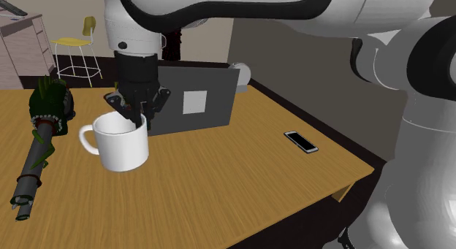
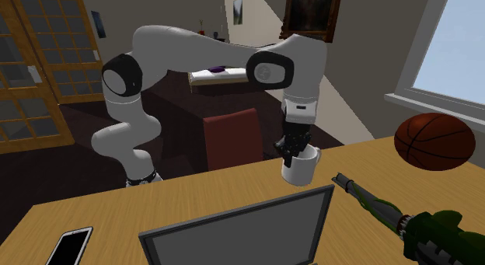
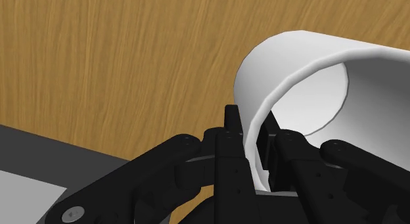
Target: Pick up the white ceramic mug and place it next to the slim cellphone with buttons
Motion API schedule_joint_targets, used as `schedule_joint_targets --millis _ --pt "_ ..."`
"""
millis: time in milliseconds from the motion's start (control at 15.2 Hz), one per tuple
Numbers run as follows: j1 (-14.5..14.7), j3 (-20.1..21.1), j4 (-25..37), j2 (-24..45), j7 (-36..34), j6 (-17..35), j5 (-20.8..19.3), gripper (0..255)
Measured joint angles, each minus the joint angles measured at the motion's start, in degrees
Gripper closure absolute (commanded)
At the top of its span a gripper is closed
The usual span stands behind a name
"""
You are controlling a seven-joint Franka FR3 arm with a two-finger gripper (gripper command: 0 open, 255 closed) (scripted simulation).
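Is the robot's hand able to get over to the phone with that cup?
Probably yes. The gripper clasps the white mug by its rim, and the phone lies on bare wooden table toward the shoulder view's right. The laptop seems to stand beside that path, not across it.

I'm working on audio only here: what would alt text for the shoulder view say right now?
The black gripper is shut on the rim of a white mug, handle toward the view's left, over a wooden table. A grey laptop stands open just behind the mug, and the cellphone lies flat well off to the view's right.
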State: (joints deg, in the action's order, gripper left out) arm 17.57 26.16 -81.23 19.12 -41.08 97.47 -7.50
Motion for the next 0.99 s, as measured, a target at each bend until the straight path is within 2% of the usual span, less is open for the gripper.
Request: schedule_joint_targets --millis 924,990 --pt "2.16 0.14 15.11 3.03 -0.17 -12.2 -1.25 255" --pt "1.24 0.17 12.81 1.35 0.31 -11.52 -0.55 255"
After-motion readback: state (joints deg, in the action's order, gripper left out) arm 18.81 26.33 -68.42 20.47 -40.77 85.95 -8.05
